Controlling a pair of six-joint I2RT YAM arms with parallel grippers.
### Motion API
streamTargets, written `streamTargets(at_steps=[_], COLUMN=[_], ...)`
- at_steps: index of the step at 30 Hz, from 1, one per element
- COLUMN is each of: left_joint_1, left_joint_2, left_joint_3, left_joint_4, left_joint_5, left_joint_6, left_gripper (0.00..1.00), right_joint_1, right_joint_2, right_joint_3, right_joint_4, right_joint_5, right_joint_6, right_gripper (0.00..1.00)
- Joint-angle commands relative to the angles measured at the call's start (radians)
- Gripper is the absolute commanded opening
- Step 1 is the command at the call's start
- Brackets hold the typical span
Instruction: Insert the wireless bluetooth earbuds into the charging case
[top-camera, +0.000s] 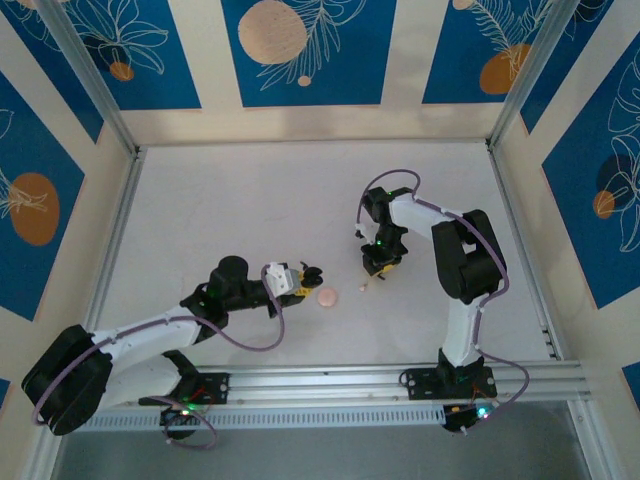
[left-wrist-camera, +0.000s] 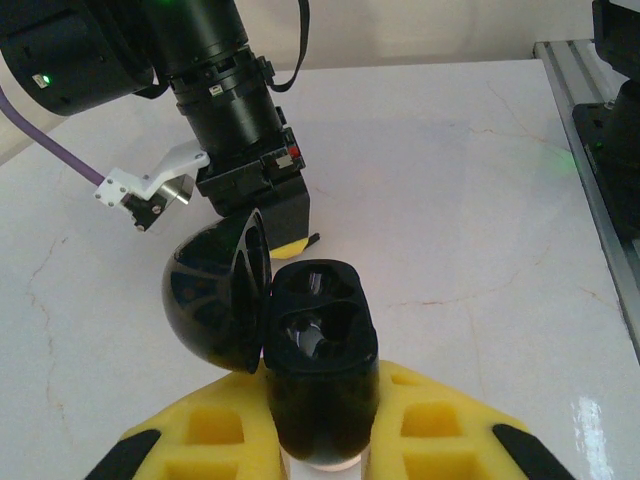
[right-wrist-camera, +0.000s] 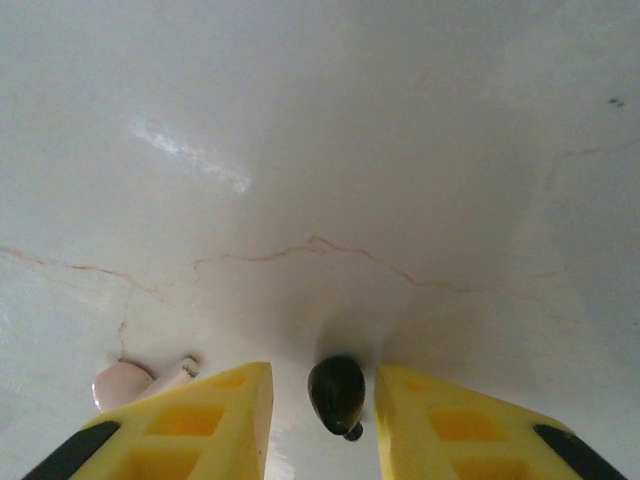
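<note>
Between the yellow fingers (right-wrist-camera: 225, 420) of the right end effector (right-wrist-camera: 322, 372) a black earbud (right-wrist-camera: 337, 392) lies on the white desk (top-camera: 250, 200), its rounded head pointing away from the wrist and its short stem toward it. The fingers stand a little apart, with a strip of desk showing on either side of the bud, so nothing is gripped. Just outside one of those fingers a pale pink earbud (right-wrist-camera: 125, 383) lies flat on the desk. Near it in the overhead view, between the two arms, a round pink case (top-camera: 327, 296) sits on the desk. Beside that case the left end effector (left-wrist-camera: 325, 430) is clamped on the black charging case (left-wrist-camera: 320, 330), holding it upright with its wells facing up. Its glossy lid (left-wrist-camera: 215, 300) is swung open to one side. The right arm's wrist points down at the desk just beyond the held case.
</note>
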Motion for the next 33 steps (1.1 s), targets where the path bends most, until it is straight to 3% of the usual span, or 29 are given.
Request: streamTargets(at_steps=[1,13,21,28,33], left_joint_1=[0.004,0.004,0.003,0.001,0.0], left_joint_2=[-0.015,-0.012,-0.013,0.026,0.092], left_joint_3=[0.032,0.039,0.04,0.039,0.024], left_joint_4=[-0.011,-0.025,-0.034,0.015,0.174], left_joint_5=[0.028,0.019,0.015,-0.06,-0.108], left_joint_6=[0.014,0.022,0.025,0.018,-0.004], left_gripper=[0.16,0.16,0.16,0.16,0.14], right_joint_1=[0.006,0.007,0.007,-0.003,-0.029], right_joint_2=[0.022,0.037,0.008,-0.133,-0.317], right_joint_3=[0.023,0.026,0.01,-0.053,-0.169], right_joint_4=[-0.031,-0.038,-0.004,0.113,0.286], right_joint_5=[0.0,0.008,0.003,-0.035,-0.125], right_joint_6=[-0.008,-0.001,0.011,0.051,0.131], right_gripper=[0.3,0.29,0.18,0.17,0.17])
